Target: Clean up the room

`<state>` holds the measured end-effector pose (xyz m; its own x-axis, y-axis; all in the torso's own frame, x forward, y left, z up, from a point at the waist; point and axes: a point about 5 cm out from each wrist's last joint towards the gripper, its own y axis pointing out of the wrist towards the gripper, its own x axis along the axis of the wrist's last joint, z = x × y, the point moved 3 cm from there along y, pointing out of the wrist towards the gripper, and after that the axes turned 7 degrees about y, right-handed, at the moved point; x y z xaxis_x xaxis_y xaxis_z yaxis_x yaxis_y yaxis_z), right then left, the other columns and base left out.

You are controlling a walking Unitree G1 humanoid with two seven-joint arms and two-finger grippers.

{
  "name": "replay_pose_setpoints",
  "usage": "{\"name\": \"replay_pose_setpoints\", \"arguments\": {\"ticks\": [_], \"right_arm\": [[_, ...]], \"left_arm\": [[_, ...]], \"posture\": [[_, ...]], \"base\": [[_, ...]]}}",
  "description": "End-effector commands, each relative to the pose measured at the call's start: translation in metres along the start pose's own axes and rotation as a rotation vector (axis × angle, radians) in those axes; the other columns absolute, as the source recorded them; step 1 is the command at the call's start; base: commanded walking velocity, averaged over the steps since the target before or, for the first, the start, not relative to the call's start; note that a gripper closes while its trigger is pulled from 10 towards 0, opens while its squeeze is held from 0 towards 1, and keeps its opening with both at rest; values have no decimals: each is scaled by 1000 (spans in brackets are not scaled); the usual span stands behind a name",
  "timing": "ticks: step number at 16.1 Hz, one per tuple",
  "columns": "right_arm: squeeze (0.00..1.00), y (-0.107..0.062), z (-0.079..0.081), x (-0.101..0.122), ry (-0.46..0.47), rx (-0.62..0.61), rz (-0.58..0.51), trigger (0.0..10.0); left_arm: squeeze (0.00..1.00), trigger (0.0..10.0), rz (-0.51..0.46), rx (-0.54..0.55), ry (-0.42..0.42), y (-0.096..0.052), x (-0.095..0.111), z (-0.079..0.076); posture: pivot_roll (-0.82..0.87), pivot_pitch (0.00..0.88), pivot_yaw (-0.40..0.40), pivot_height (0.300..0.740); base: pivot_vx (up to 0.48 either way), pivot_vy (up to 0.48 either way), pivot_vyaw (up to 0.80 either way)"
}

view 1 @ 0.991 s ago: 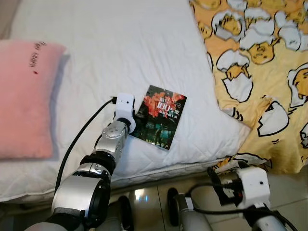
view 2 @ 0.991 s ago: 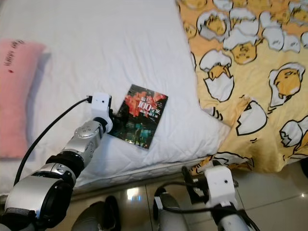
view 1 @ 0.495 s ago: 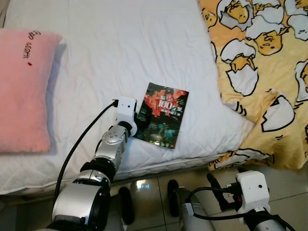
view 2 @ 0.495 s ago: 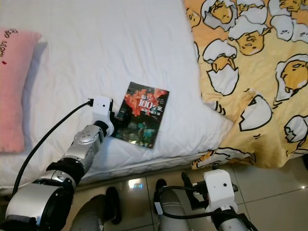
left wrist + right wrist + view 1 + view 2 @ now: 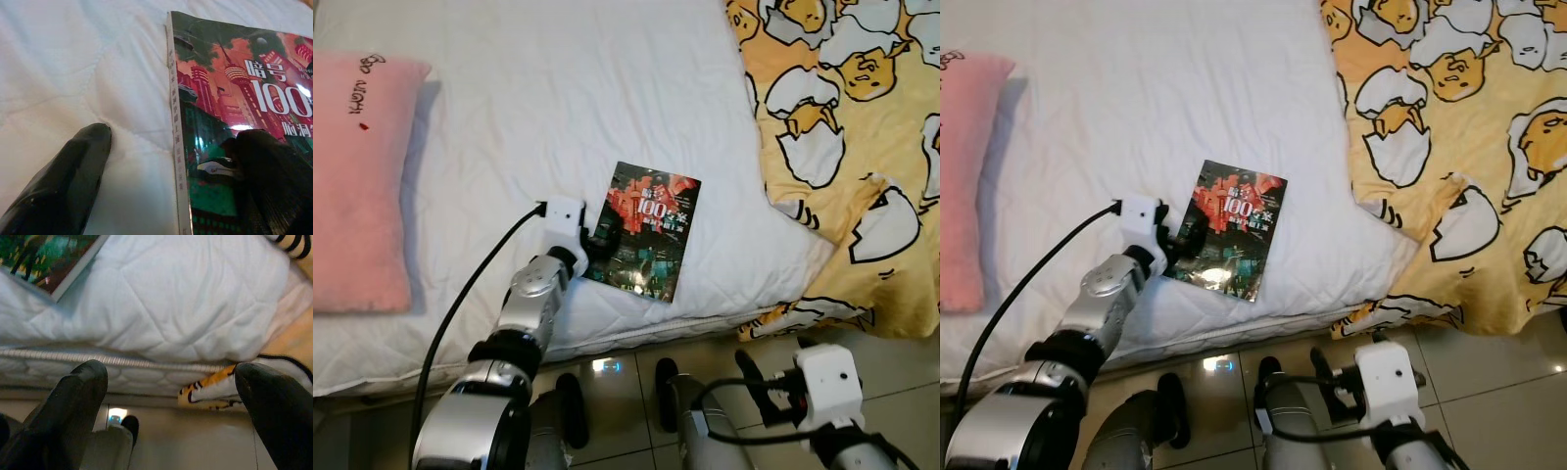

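**Barely begun: robot reaches for stray book on the bed**

At far left, a pink pillow lies on the white quilted bed. Beside it, the left gripper rests at the spine edge of a book with a dark red-and-green cover, which lies flat near the mattress's front edge. In the wrist view its fingers stand apart, one pressed into the quilt just beside the spine, the other lying on the cover; nothing is clamped yet. Further right, a yellow blanket printed with egg characters lies rumpled and spills over the bed's side. Lower right, the right gripper hangs idle over the tiled floor, fingers wide apart. The tidy-up looks to be at its start: the book is unlifted and the blanket unstraightened.
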<state>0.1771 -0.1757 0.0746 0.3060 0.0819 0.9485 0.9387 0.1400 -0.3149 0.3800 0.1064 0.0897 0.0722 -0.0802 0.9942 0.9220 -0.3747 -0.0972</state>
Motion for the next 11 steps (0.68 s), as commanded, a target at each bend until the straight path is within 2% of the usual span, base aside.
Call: {"name": "replay_pose_setpoints", "arguments": {"ticks": [1,2,4,5,6,7,11], "right_arm": [[0,-2,-3,-8,-2,-9,38,10000],[0,1,-3,-6,-9,-2,29,10000],[0,2,-3,-6,-10,0,26,10000],[0,3,-3,-7,-9,1,26,10000],[0,3,0,-7,-7,8,28,10000],[0,4,0,-7,-7,11,27,10000],[0,4,0,-8,-6,12,31,10000]], "left_arm": [[0,10000,11,-9,-23,-4,-4,-1],[0,10000,-6,-10,-18,-6,2,3],[0,10000,8,-57,-7,-13,-1,0],[0,10000,37,-88,-12,-16,-8,-5],[0,10000,96,-164,-44,-22,-21,-18],[0,10000,130,-196,-41,-24,-27,-25],[0,10000,216,-197,-39,-29,-44,-32]], "posture": [[-351,354,-32,740],[-345,344,-31,740],[-336,333,-30,740],[-331,331,-30,740],[-328,331,-31,740],[-327,334,-32,740],[-328,344,-34,740]], "base": [[0,0,0],[0,0,0],[0,0,0],[0,0,0],[0,0,0],[0,0,0],[0,0,0]]}}
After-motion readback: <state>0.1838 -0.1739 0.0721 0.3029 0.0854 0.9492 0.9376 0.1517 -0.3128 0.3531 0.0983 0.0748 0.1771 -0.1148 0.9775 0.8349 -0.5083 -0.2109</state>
